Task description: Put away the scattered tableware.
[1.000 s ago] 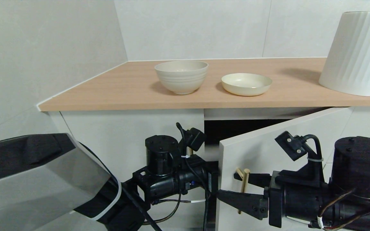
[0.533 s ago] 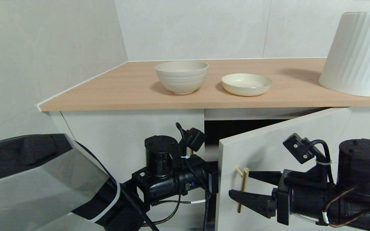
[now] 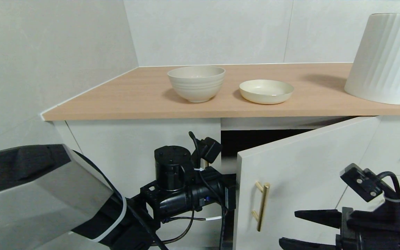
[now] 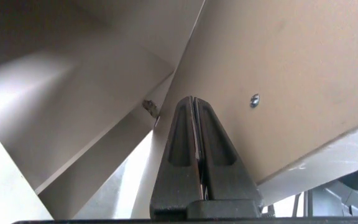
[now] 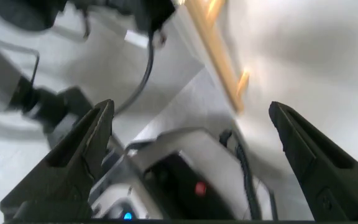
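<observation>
Near the door handle (image 3: 262, 205), right gripper (image 3: 288, 227) gapes wide, seemingly not touching.

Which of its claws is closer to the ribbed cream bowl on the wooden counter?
Left. The left gripper is below the ribbed cream bowl, behind the edge of the open white cabinet door; the right gripper is lower and farther right, in front of that door.

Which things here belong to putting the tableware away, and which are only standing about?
For the job: bowl, dish, open cabinet door with its handle.
Standing about: white ribbed container, counter.
</observation>
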Controlling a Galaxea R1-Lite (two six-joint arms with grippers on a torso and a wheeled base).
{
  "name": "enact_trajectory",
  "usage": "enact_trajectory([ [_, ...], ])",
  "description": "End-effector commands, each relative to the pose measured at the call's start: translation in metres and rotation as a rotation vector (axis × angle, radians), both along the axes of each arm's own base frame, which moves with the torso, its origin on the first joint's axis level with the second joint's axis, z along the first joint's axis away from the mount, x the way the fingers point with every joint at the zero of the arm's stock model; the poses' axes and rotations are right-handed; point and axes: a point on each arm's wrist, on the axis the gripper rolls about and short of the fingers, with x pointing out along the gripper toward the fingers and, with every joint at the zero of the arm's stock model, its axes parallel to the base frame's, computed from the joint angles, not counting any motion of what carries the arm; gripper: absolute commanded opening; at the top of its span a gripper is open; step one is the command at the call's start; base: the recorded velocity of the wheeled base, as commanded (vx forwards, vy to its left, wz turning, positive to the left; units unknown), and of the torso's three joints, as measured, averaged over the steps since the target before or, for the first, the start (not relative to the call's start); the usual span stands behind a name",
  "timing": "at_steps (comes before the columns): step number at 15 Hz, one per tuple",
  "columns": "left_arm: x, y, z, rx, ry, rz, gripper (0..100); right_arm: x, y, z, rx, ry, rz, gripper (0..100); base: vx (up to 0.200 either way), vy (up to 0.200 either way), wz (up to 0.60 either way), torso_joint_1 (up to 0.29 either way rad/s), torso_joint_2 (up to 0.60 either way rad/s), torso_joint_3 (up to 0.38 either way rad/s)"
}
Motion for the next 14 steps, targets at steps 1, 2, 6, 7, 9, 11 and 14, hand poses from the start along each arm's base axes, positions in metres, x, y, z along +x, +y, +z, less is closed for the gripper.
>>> enact_trajectory([
  [1,-0.0007,0.0006,0.0034,-0.007,-0.007,0.0,0,-0.0142,-0.0115,0.0088,0.03,-0.034,0.001,100,0.0,0.0,0.0,0.0,0.0,0.0],
  [2,-0.0015,0.0013,0.0035,-0.006,-0.006,0.0,0,-0.0142,-0.0115,0.0076,0.021,-0.023,0.003,100,0.0,0.0,0.0,0.0,0.0,0.0],
  [6,-0.0027,0.0009,0.002,-0.002,-0.001,-0.004,0,-0.0142,-0.0115,0.0068,0.018,-0.019,0.003,100,-0.1,0.0,0.0,0.001,0.0,0.002],
  [7,-0.0031,-0.0003,0.0012,-0.001,0.0,-0.007,0,-0.0141,-0.0113,0.0066,0.018,-0.018,0.003,100,-0.2,0.0,0.0,0.012,0.0,0.007],
  [9,-0.0028,-0.0005,0.0001,0.001,0.002,-0.007,0,-0.0139,-0.0112,0.0063,0.016,-0.018,0.003,100,-0.2,0.0,0.0,0.005,0.0,0.005],
  [11,-0.0026,-0.0006,0.0005,0.0,0.001,-0.007,0,-0.0141,-0.0113,0.0059,0.015,-0.016,0.004,100,0.0,0.0,0.0,0.0,0.0,0.0],
  [14,-0.0014,-0.0025,-0.0012,0.001,0.002,-0.009,0,-0.0142,-0.0111,0.0059,0.015,-0.016,0.006,100,0.0,0.0,0.0,0.0,0.0,0.0],
])
